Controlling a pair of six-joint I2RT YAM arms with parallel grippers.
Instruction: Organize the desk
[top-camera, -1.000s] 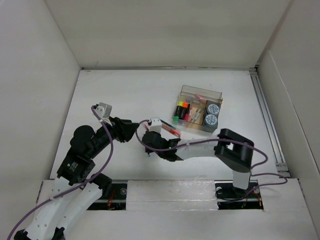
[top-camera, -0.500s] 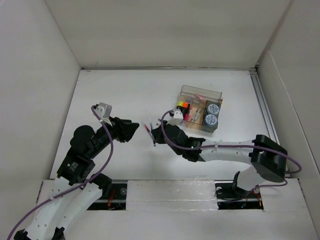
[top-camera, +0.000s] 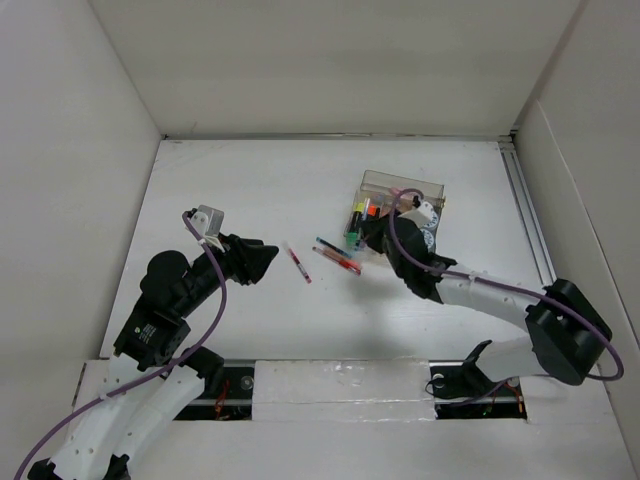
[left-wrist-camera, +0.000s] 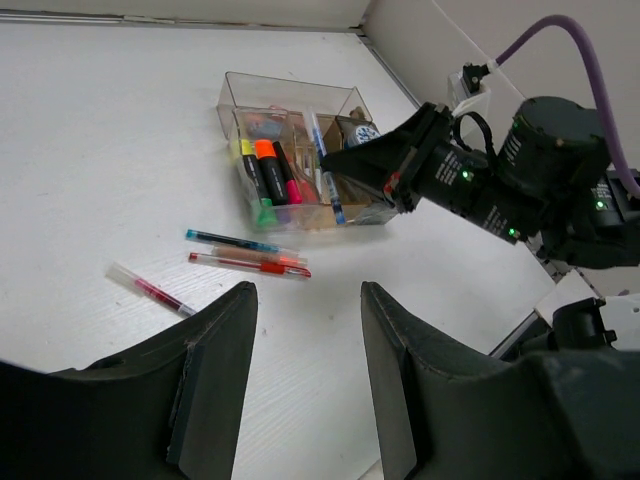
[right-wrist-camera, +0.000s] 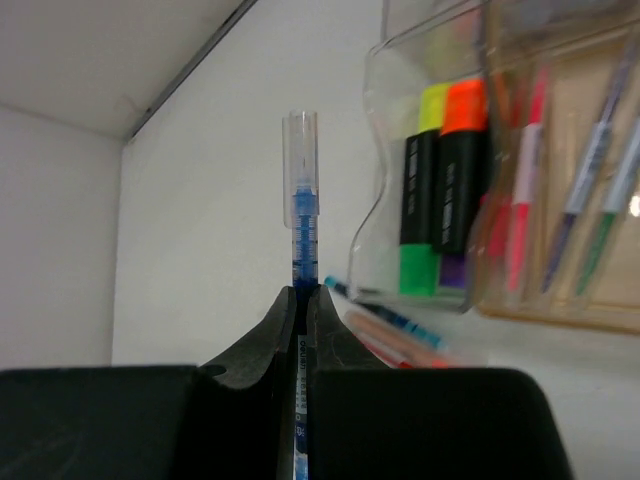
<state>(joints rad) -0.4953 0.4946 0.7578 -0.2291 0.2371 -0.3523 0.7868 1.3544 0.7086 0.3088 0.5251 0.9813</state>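
Step in hand: filing pens into the clear plastic organizer box (top-camera: 403, 181). R gripper (right-wrist-camera: 301, 292) is pinched tight on a blue pen (right-wrist-camera: 303, 215) (slim see-through barrel, clear cap), close by the box's near side and the chunky highlighters (right-wrist-camera: 440, 180). L gripper (left-wrist-camera: 307, 295) hangs spread, holding nothing. Three thin loose pens (left-wrist-camera: 250, 263) lie on the desk (top-camera: 240, 180), flat matte white, near the box. Next, I'd judge: line the pen up w/ a narrow slot, then let go
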